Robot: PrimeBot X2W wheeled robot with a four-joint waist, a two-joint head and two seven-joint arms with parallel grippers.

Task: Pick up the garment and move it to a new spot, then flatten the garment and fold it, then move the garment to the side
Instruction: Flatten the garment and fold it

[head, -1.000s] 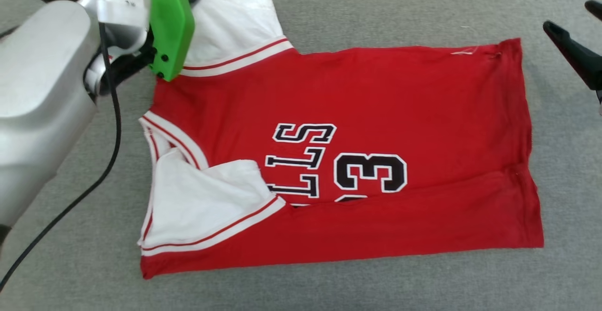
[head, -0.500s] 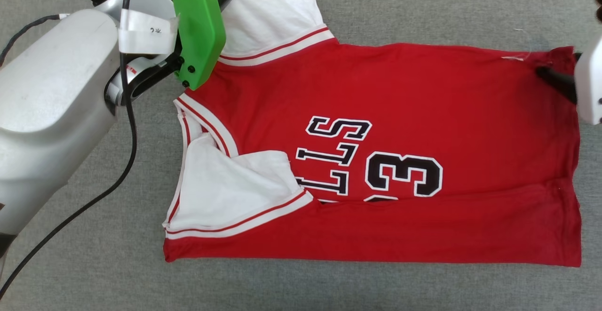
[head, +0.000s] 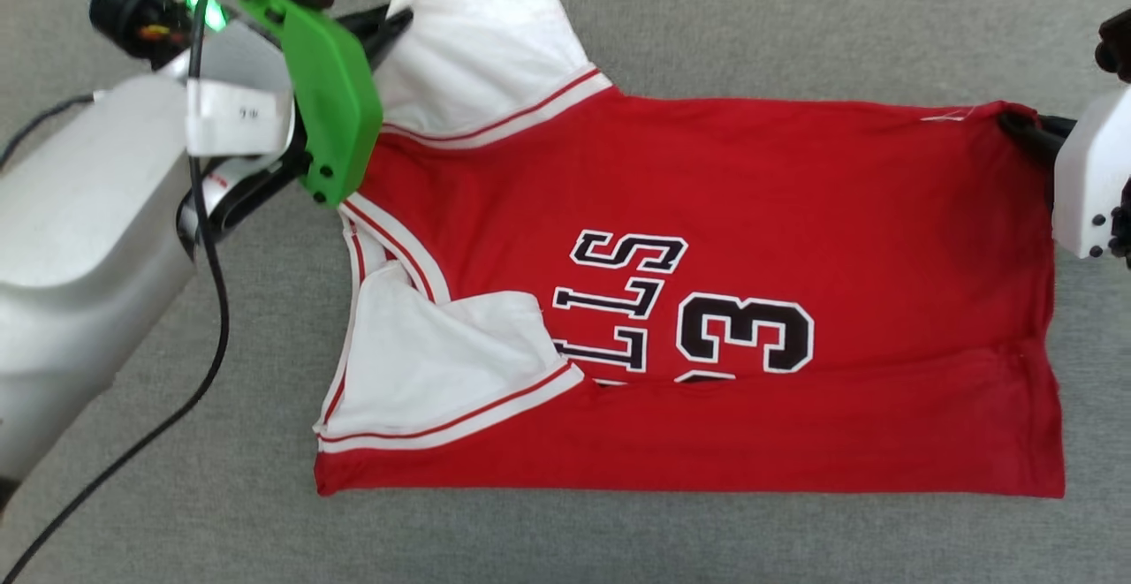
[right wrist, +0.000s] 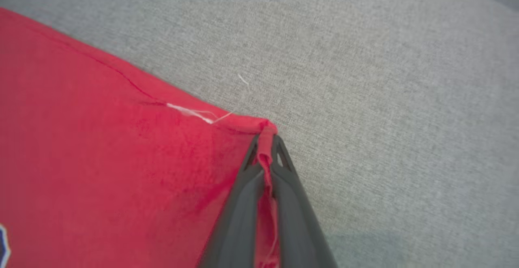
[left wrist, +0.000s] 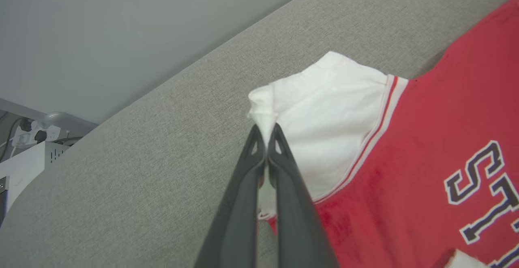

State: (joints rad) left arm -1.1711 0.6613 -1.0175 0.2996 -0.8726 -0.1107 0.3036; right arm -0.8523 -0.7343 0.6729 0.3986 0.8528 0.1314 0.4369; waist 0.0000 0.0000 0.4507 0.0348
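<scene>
Right now my left jaws are squeezed together with only a fold of white cloth between them. The fingers (left wrist: 239, 203) pinch the outer corner of the far sleeve (left wrist: 324, 130) of the shirt (left wrist: 438, 170). My right jaws are closed just as tightly, their fingers (right wrist: 239, 215) nipping the far corner of the red hem (right wrist: 265, 130), with cloth bunched up in the slit between them. A loose white thread (right wrist: 194, 114) trails from the edge just beside that corner.

From my head, the shirt (head: 707, 213) lies front up across the grey cloth-covered counter (head: 795, 18), collar toward my left and hem toward my right. Its near long edge is folded up over the front, hiding the lower part of the black lettering (head: 618, 301) and of the number (head: 747, 332). The near sleeve (head: 442, 363) is turned in over the chest and touches the letters. The pinched sleeve corner is raised off the counter; I cannot tell whether the pinched hem corner is.

The green bracket (head: 331, 116) on my left wrist covers the shirt's far shoulder, and the white casing (head: 1087, 178) on my right wrist sits just beside the hem. A black cable (head: 208, 319) hangs from my left arm across the counter, apart from the shirt. Beyond the counter's edge my left wrist camera catches a grey wall (left wrist: 121, 28), a power strip (left wrist: 28, 136) with plugs and a white box (left wrist: 28, 166).
</scene>
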